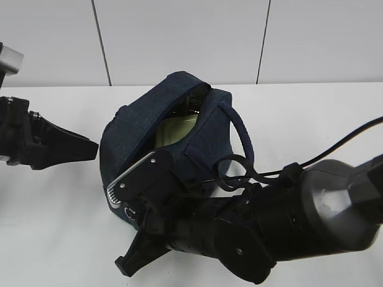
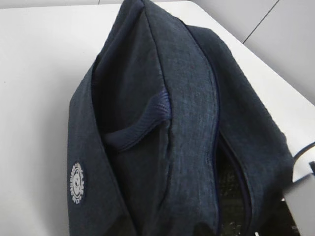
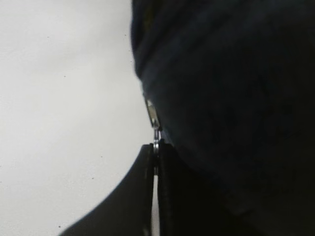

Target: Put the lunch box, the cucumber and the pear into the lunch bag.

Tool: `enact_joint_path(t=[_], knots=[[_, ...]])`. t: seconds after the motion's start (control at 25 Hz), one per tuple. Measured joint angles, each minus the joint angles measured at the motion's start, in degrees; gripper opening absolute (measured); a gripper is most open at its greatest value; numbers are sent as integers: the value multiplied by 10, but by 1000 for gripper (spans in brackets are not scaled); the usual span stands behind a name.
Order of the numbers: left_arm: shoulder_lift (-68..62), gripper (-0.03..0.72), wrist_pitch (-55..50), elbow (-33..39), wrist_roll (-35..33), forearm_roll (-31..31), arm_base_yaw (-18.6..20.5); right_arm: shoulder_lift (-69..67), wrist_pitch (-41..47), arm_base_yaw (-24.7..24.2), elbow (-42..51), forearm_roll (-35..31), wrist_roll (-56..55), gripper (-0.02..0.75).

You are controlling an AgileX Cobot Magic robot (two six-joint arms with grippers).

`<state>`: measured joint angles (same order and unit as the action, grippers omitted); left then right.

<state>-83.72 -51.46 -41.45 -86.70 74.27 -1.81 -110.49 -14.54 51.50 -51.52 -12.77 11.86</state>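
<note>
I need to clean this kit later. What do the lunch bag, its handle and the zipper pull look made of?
The lunch bag looks like woven navy fabric, matte, with a heathered denim-like weave. Its handle seems ribbed, padded webbing in the same blue. The zipper pull looks like shiny metal, catching light where the shut right tool pinches it.

The right arm [image 1: 281, 227] blocks the lunch bag [image 1: 173, 119] in front; bare table [image 1: 48, 227] lies left.

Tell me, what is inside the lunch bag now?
Through the open top of the lunch bag a pale green lid, apparently the lunch box, shows. The rest of the inside is covered by the fabric, so a cucumber or pear cannot be confirmed.
</note>
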Motion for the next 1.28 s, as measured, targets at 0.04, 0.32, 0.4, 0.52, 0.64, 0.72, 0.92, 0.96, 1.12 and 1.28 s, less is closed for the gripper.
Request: enact_joint_path(t=[0.04, 0.32, 0.4, 0.52, 0.64, 0.72, 0.92, 0.96, 1.12, 1.28], knots=[[-3, 241, -2, 0, -3, 3, 0, 0, 1, 0, 0, 0, 0, 0], [-33, 241, -17, -17, -15, 19, -1, 0, 1, 0, 0, 0, 0, 0], [-45, 241, -18, -27, -15, 21, -6, 0, 1, 0, 0, 0, 0, 0], [-58, 221, -13, -33, -15, 21, -24, 0, 1, 0, 0, 0, 0, 0], [-64, 69, 2, -33, -17, 19, -37, 0, 1, 0, 0, 0, 0, 0], [-64, 27, 9, -33, -17, 20, -39, 0, 1, 0, 0, 0, 0, 0], [-64, 8, 19, -33, -17, 20, -39, 27, 6, 0, 0, 0, -6, 0], [-64, 7, 21, -33, -17, 20, -39, 42, 7, 0, 0, 0, -8, 0], [-64, 6, 29, -33, -17, 27, -39, 86, 17, 0, 0, 4, -17, 0], [-64, 5, 31, -33, -17, 27, -39, 104, 18, 0, 1, 31, -38, 0]])
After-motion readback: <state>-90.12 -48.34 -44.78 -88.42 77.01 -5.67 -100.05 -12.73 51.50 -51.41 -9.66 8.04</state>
